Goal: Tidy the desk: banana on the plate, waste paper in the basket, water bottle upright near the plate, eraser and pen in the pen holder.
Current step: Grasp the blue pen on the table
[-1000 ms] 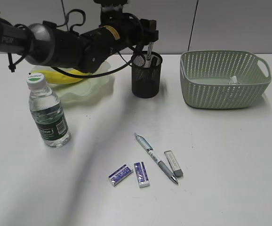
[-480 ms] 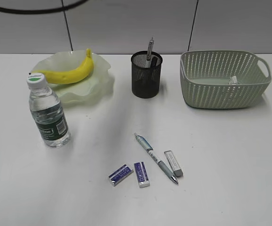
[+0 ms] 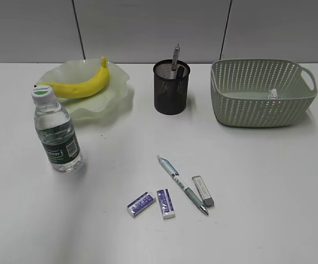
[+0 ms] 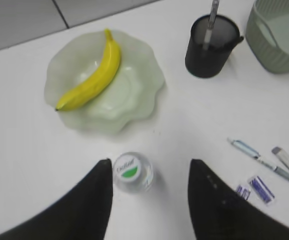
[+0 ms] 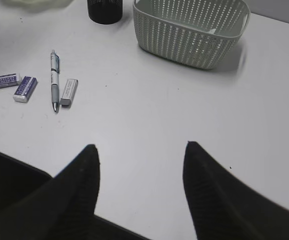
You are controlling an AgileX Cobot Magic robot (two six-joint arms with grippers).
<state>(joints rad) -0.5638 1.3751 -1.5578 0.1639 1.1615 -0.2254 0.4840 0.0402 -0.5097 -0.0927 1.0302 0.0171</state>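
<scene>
**Both sets of fingers spread and empty above a half-tidied counter**

The pen holder (image 3: 171, 87) is our landmark, standing at the back of the white counter (image 3: 269, 181) with one pen (image 3: 175, 58) poking out of it. Left of it, the banana (image 3: 79, 85) lies across the wavy plate (image 3: 112, 102). Right of it sits the basket (image 3: 262, 92), and the exterior view catches a small white wad, the waste paper (image 3: 273, 94), inside it. Left and forward of the holder, just in front of the plate, the water bottle (image 3: 57, 133) stands upright, cap on.

Well in front of the holder lies a loose pen (image 3: 182, 184) with a grey eraser (image 3: 202, 191) just beside it and two purple-wrapped erasers (image 3: 151, 203) a little further left.

The exterior view shows no arm at all. The left wrist view looks straight down on the bottle's cap (image 4: 130, 170), with the left fingers (image 4: 97, 197) dark and wide apart either side of it, touching nothing. The right wrist view has the right fingers (image 5: 87, 172) apart too, over bare counter, the loose pen and erasers far ahead of them and the basket beyond.
</scene>
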